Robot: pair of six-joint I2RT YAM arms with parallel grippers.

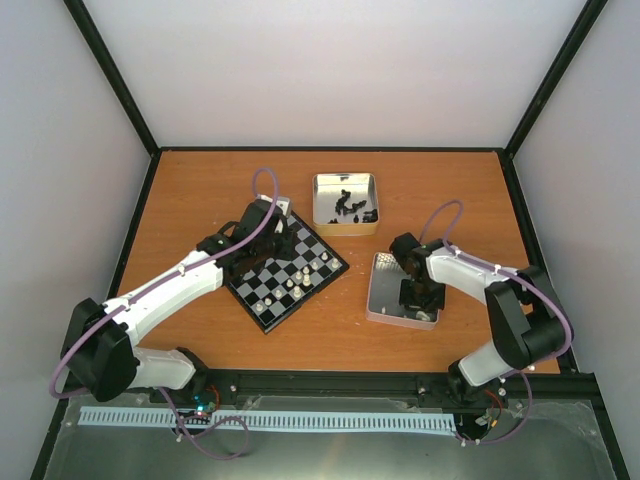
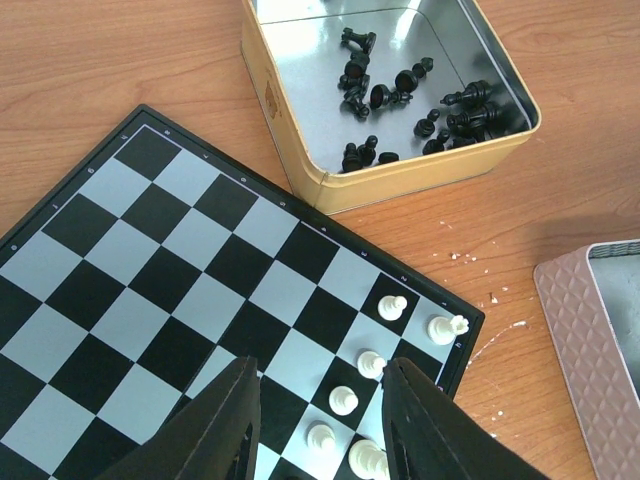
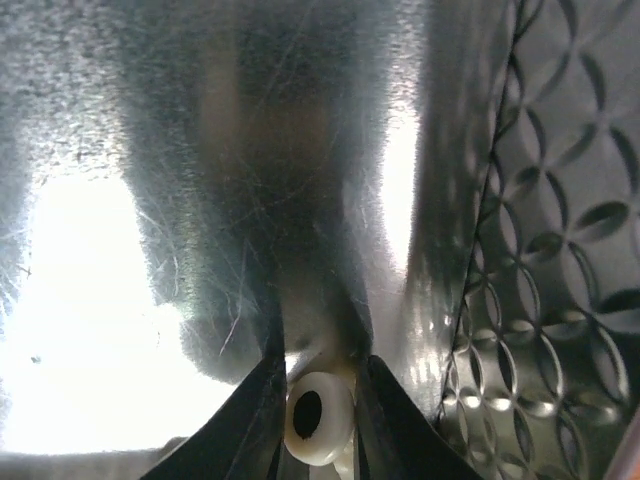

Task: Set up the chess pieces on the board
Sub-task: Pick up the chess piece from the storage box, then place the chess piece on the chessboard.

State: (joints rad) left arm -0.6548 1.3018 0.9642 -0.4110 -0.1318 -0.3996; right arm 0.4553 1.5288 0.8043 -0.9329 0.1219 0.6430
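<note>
The board (image 1: pixel 262 290) lies tilted at centre left, with several white chess pieces (image 1: pixel 302 274) along its right side. My left gripper (image 1: pixel 280 236) hovers over the board's far corner. In the left wrist view it (image 2: pixel 320 378) stands open above a row of white pieces (image 2: pixel 371 364) on the board (image 2: pixel 180 270), gripping none of them. My right gripper (image 1: pixel 421 296) reaches down into the shallow silver tin (image 1: pixel 384 285). In the right wrist view its jaws (image 3: pixel 320 372) are shut on a white chess piece (image 3: pixel 318 418), whose hollow round base faces the camera.
A gold tin (image 1: pixel 346 228) behind the board holds several black chessmen (image 2: pixel 400 95). The silver tin's embossed wall (image 3: pixel 560 250) rises just right of my right gripper. A pink embossed tin edge (image 2: pixel 590 340) shows right of the board.
</note>
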